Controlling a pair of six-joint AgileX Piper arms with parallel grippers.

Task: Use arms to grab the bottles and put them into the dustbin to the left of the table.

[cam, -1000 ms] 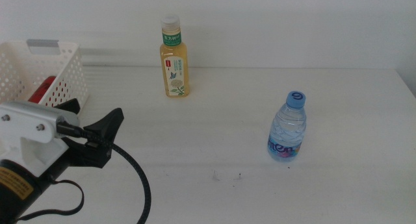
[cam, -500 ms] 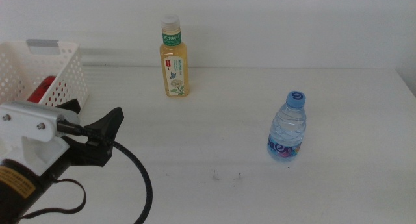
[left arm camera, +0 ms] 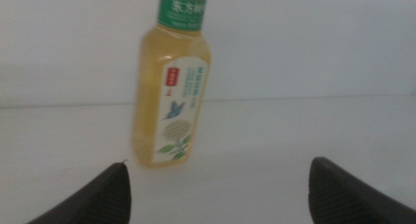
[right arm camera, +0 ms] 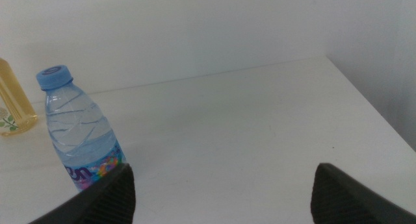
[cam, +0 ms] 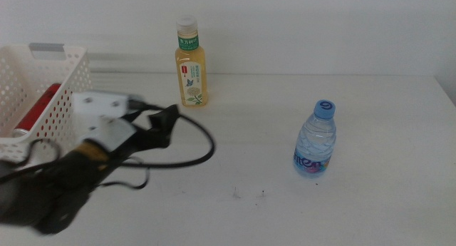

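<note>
The yellow tea bottle (cam: 190, 64) with a white cap stands upright at the back of the table (cam: 235, 132). My left gripper (cam: 158, 118), motion-blurred, sits short of it and slightly left. In the left wrist view the tea bottle (left arm camera: 172, 87) stands ahead of the left gripper (left arm camera: 218, 162), whose jaws are spread wide and empty. The clear water bottle (cam: 315, 140) with a blue cap stands at the right. It shows as the water bottle (right arm camera: 78, 133) beside the open right gripper (right arm camera: 224, 167). A red can (cam: 32, 110) lies inside the dustbin (cam: 50, 50) at the left.
A black cable (cam: 192, 157) loops from the left arm over the table. A few dark specks (cam: 236, 194) mark the tabletop near the front. The table's right edge (cam: 449, 96) lies beyond the water bottle. The right arm is outside the middle view.
The left arm has swung forward and right, away from the dustbin toward the tea bottle, and is blurred by motion. Both bottles have stayed in place.
</note>
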